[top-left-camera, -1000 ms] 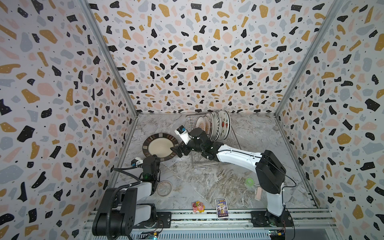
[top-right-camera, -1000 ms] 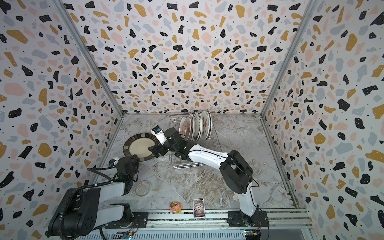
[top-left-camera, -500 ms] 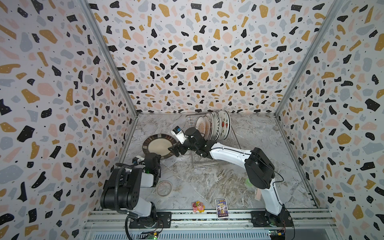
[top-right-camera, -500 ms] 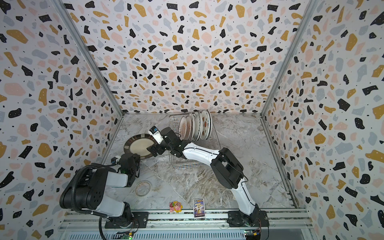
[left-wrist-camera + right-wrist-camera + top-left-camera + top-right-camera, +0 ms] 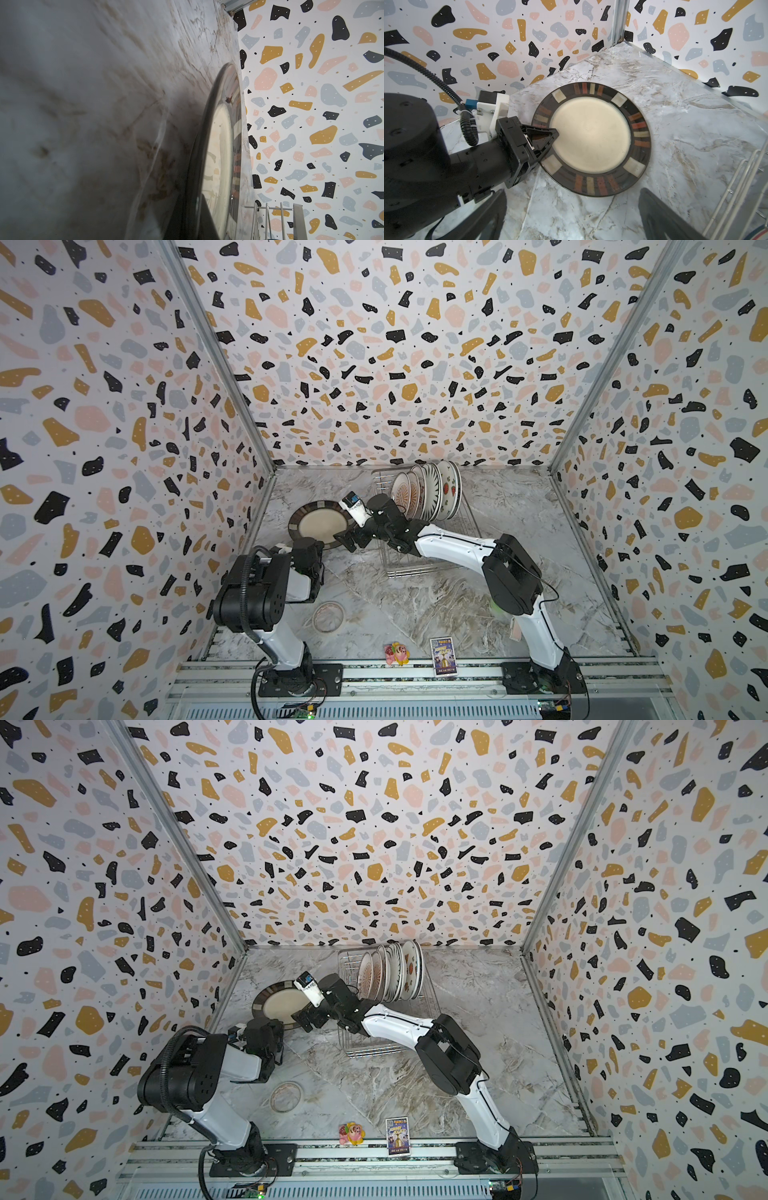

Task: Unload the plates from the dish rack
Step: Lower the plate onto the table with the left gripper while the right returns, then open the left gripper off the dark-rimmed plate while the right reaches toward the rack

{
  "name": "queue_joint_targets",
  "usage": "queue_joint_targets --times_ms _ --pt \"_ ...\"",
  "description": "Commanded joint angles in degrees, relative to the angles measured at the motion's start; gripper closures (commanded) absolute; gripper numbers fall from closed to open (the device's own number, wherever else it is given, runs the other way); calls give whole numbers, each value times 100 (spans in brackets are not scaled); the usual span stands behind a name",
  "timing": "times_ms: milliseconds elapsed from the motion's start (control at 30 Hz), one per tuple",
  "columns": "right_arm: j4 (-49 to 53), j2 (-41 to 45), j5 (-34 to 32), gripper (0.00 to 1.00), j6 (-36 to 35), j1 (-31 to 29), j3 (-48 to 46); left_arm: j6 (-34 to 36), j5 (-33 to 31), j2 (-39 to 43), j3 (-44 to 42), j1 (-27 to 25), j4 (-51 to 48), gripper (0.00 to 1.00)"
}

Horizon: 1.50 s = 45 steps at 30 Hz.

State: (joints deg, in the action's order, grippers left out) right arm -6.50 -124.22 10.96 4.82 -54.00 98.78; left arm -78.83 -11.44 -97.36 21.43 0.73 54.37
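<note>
A brown-rimmed cream plate (image 5: 318, 524) (image 5: 280, 1004) (image 5: 591, 139) lies flat on the marble table near the left wall. My left gripper (image 5: 315, 545) (image 5: 271, 1029) (image 5: 197, 226) is shut on its near rim, with one finger (image 5: 544, 135) lying over the rim. Beside that plate's right edge my right gripper (image 5: 347, 539) (image 5: 305, 1021) (image 5: 571, 216) hangs open over the table, holding nothing. Several more plates (image 5: 428, 495) (image 5: 390, 975) stand on edge at the far end of the dish rack (image 5: 424, 566) (image 5: 374, 1048) (image 5: 737, 197).
A clear glassy ring (image 5: 328, 617) (image 5: 285, 1096) lies on the table in front of the left arm. A small toy (image 5: 397, 653) and a picture card (image 5: 443, 655) sit at the front edge. Patterned walls close in the left, back and right sides.
The left arm's elbow has moved forward while its gripper stays on the plate's rim. The right arm has swung a little left, with its elbow moving in. The plate has barely moved.
</note>
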Motion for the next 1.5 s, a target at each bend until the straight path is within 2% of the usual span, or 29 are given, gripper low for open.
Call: queue_joint_targets --times_ms 0,233,300,500,700,867,1033,1133,1300,1333,1367,1400,1467 --pt "-105 27 44 1 -61 47 156 192 -75 7 230 50 752 86" --pt "-152 -124 93 1 -36 53 339 210 -109 -121 245 103 662 83" --pt "-115 -154 68 0 -30 52 395 283 -71 -134 287 111 642 75" --pt "-155 -165 7 0 1 60 405 324 -207 -134 240 125 566 73" --pt "-158 -99 33 0 1 60 379 324 -183 -127 239 138 533 61" --pt "-249 -7 67 0 6 56 250 393 -255 24 221 138 367 44" --pt "-290 60 101 0 22 45 191 535 -526 434 216 138 -267 24" --pt "-281 99 100 0 27 38 180 622 -598 610 274 138 -641 17" --pt "-259 221 48 0 15 -7 142 646 -697 786 333 138 -1103 14" --pt "-264 253 35 0 1 -27 128 687 -747 862 344 138 -1217 12" --pt "-256 288 17 0 -18 -35 117 693 -819 944 323 138 -1295 4" --pt "-263 325 -16 0 -21 -49 95 674 -884 1023 282 138 -1339 0" --pt "-269 434 -92 0 -34 -75 50 727 -1025 1271 189 138 -1423 0"
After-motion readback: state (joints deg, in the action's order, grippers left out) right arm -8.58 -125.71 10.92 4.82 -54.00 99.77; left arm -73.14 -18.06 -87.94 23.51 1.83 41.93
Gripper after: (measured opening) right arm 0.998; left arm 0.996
